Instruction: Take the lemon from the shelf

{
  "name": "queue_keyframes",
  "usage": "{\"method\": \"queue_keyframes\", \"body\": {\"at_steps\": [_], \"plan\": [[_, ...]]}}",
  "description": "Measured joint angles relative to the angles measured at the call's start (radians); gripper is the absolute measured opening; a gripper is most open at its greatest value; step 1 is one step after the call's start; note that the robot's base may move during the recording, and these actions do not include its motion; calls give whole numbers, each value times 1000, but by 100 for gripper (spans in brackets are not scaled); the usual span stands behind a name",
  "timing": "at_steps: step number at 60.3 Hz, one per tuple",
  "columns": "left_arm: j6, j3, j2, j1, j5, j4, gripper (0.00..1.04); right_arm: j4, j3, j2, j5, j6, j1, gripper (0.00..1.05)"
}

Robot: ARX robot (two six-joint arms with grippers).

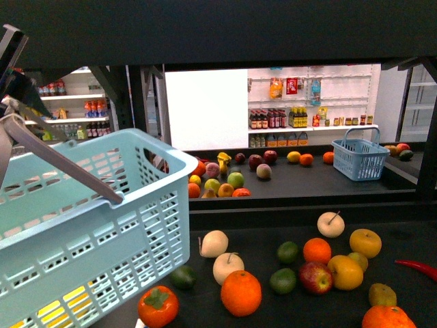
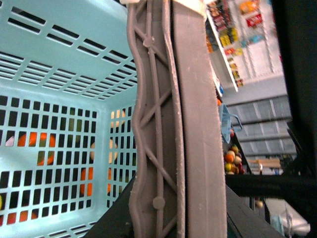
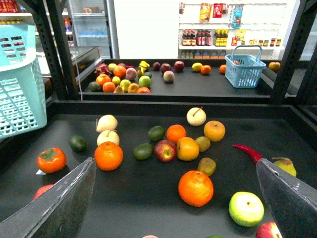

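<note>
Lemon, whereabouts: no plain lemon [image 1: 54, 311] lies on the open deck. A bright yellow patch shows through the lowest slats of the basket [image 1: 89, 225] at far left and is probably it. Whether it sits inside the basket or behind it cannot be told.
Shelf: matte black deck [image 3: 143, 203] scattered with loose fruit, with a raised rim at the back.
Risk, left side: the basket hangs tilted, its low corner near the persimmon [image 1: 158, 306]. A swing or drop could knock fruit about or cover the yellow patch completely.
Risk, centre: the oranges [image 1: 240, 292] lie close to their neighbours, so a careless descent would set them rolling.
Risk, right of centre: the rounder yellow-orange stemmed fruits [image 1: 365, 242] are the likeliest mistaken pick, being nearest the lemon in colour.
Risk, reach: the yellow patch is far across from the right arm with the basket in between, so a collision with its wall is possible.
Pose, left arm [image 1: 13, 75]: raised at the far left edge, and the grey handle [image 1: 61, 160] runs up to it.
Left gripper: dark fingertips show at the bottom of the wrist view, on either side of the handle. Judged clamped on the handle, since the handle fills the wrist view and the basket is aloft.
Pose, right gripper [image 3: 174, 163]: above the near deck, looking down and forward over the fruit.
Right gripper fingers [image 3: 59, 203]: spread wide apart with nothing between them.
</note>
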Motion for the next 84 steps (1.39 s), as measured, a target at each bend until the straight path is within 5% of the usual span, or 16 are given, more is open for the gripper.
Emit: {"method": "queue_keyframes", "body": {"at_steps": [17,29,54,84], "plan": [[31,-71,-97,-42,-46,-13,27,0,0,0,0,0,0,97],[-10,-51,-102,23,-91,11,27,0,0,0,-1,0,0,97],[-105,-23,-35,185,-372,152,27,0,0,0,0,0,0,97],[-290,-23,55,241,-431,245,27,0,0,0,0,0,0,97]]}}
